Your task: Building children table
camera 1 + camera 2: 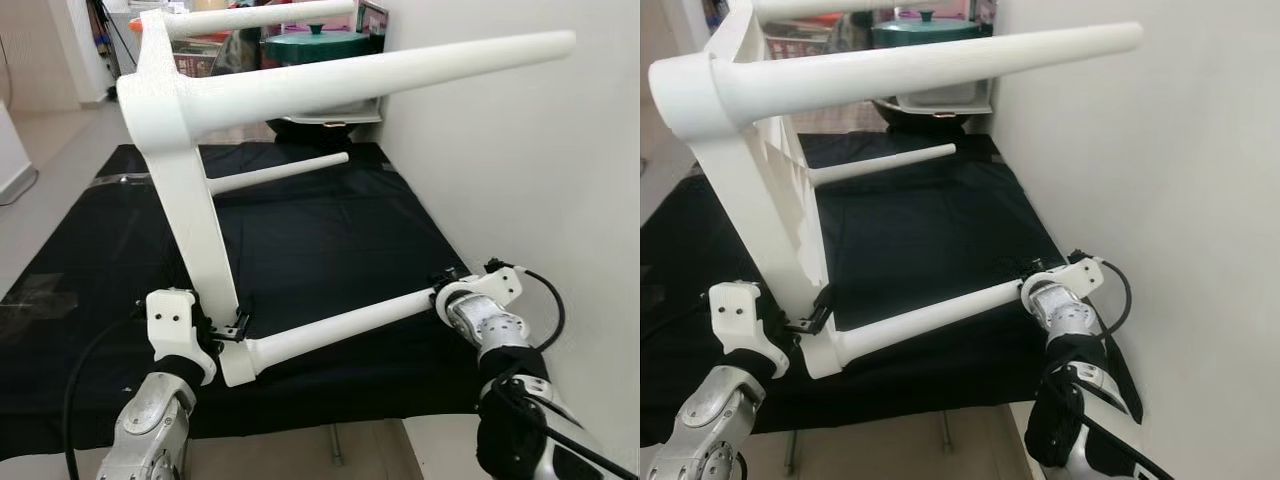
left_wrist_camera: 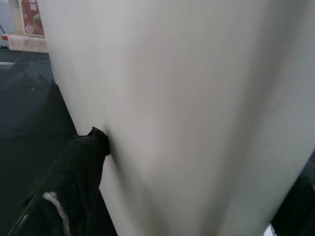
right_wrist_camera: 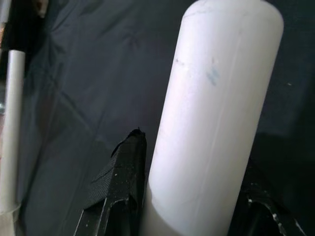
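Observation:
A white plastic children's table (image 1: pixel 190 200) stands on its side on a black sheet (image 1: pixel 320 230), its tabletop edge-on and its round legs pointing to the right. My left gripper (image 1: pixel 232 328) is shut on the tabletop's lower edge; one black finger (image 2: pixel 81 162) presses against the white panel. My right gripper (image 1: pixel 444 290) is shut on the tip of the lowest leg (image 1: pixel 340 325), which lies just above the sheet. Up close that leg (image 3: pixel 211 118) sits between two black fingers (image 3: pixel 123 182). Another leg (image 1: pixel 400 70) sticks out high, near the wall.
A white wall (image 1: pixel 520 160) runs close along the right side. Behind the sheet sits a green lidded pot (image 1: pixel 315 42) among clutter. Pale floor (image 1: pixel 50 150) lies to the left. A thin rod (image 1: pixel 275 172) of the table reaches across the sheet's far part.

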You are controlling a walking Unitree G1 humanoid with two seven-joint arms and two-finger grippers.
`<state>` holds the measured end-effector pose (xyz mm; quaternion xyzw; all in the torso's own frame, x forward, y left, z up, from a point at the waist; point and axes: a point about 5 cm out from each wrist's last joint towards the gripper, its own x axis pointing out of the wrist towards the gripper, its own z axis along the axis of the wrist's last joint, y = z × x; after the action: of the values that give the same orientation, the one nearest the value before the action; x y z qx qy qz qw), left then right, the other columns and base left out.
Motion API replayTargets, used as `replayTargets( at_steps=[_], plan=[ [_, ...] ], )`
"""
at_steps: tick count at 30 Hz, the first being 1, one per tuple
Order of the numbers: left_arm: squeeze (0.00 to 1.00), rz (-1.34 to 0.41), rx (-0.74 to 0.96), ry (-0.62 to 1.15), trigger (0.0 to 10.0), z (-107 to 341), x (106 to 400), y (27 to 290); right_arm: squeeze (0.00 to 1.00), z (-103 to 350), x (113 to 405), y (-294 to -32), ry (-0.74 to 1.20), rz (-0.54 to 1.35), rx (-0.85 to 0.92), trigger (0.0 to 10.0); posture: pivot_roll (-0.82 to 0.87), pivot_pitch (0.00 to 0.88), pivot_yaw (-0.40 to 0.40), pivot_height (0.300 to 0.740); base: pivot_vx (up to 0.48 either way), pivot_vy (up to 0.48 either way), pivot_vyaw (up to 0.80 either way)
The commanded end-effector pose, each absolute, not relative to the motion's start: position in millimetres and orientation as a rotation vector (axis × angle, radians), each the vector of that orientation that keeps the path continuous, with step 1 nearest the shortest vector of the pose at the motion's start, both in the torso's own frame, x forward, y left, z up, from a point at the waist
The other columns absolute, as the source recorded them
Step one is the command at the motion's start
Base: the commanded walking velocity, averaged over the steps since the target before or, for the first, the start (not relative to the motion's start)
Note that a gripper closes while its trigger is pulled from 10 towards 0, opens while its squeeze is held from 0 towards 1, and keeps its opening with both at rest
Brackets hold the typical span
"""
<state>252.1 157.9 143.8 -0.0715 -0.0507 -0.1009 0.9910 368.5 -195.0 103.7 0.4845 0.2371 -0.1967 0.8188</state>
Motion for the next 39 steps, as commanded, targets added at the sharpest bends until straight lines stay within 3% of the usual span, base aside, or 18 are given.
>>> replayTargets(
  at_steps=[1, 3, 4, 7, 8, 13, 18, 21, 24, 29, 30, 39],
  plan=[
    [0.0, -0.302, -0.154, -0.085, 10.0, 142.7, 255.8, 139.8, 0.0, 67.9, 350.9, -154.3, 0.777, -0.355, 0.802, 8.3, 0.08, 0.0, -0.111, 0.74, 0.0, 0.0, 0.0],
    [0.0, -0.295, -0.15, -0.087, 10.0, 142.6, 256.0, 141.5, 0.0, 65.5, 348.7, -155.6, 0.79, -0.357, 0.773, 8.3, 0.08, 0.0, -0.111, 0.74, 0.0, 0.0, 0.0],
    [0.0, -0.289, -0.146, -0.088, 10.0, 142.8, 256.2, 143.9, 0.0, 62.0, 345.9, -157.9, 0.807, -0.363, 0.745, 10.0, 0.08, 0.0, -0.113, 0.74, 0.0, 0.0, 0.0],
    [0.0, -0.276, -0.132, -0.095, 10.0, 144.6, 257.8, 150.4, 0.0, 56.4, 342.0, -160.9, 0.828, -0.356, 0.717, 10.0, 0.08, 0.0, -0.115, 0.74, 0.0, 0.0, 0.0],
    [0.0, -0.271, -0.126, -0.099, 10.0, 145.9, 259.1, 153.2, 1.0, 60.2, 343.8, -164.3, 0.783, -0.357, 0.738, 10.0, 0.08, 0.0, -0.115, 0.74, 0.0, 0.0, 0.0],
    [0.0, -0.267, -0.119, -0.106, 10.0, 148.0, 261.2, 155.9, 1.0, 80.1, 352.5, -166.3, 0.673, -0.32, 0.789, 10.0, 0.07, 0.0, -0.11, 0.74, 0.0, 0.0, 0.0],
    [0.0, -0.269, -0.112, -0.11, 10.0, 148.9, 263.3, 155.8, 1.0, 112.9, 361.1, -151.0, 0.612, -0.203, 0.91, 10.0, 0.07, 0.0, -0.11, 0.74, 0.0, 0.0, 0.0],
    [0.0, -0.256, -0.104, -0.116, 10.0, 150.3, 265.2, 160.7, 1.0, 120.3, 358.1, -157.3, 0.586, -0.271, 1.03, 10.0, 0.07, 0.0, -0.113, 0.74, 0.0, 0.0, 0.0],
    [0.0, -0.25, -0.101, -0.118, 10.0, 150.8, 265.6, 162.7, 1.0, 117.9, 355.1, -160.9, 0.592, -0.299, 1.032, 10.0, 0.06, 0.0, -0.114, 0.74, 0.0, 0.0, 0.0],
    [0.0, -0.241, -0.092, -0.121, 10.0, 151.7, 266.4, 167.9, 1.0, 91.3, 332.5, -186.5, 0.648, -0.468, 1.012, 10.0, 0.06, 0.0, -0.122, 0.74, 0.0, 0.0, 0.0],
    [0.0, -0.242, -0.087, -0.12, 10.0, 151.4, 266.2, 169.6, 1.0, 74.4, 312.5, -212.9, 0.665, -0.619, 0.984, 10.0, 0.05, 0.0, -0.115, 0.74, 0.0, 0.0, 0.0],
    [0.0, -0.261, -0.074, -0.119, 10.0, 152.1, 270.2, 170.2, 1.0, 93.6, 301.3, -247.0, 0.557, -0.662, 1.061, 10.0, 0.03, 0.0, -0.102, 0.74, 0.0, 0.0, 0.0]
  ],
)
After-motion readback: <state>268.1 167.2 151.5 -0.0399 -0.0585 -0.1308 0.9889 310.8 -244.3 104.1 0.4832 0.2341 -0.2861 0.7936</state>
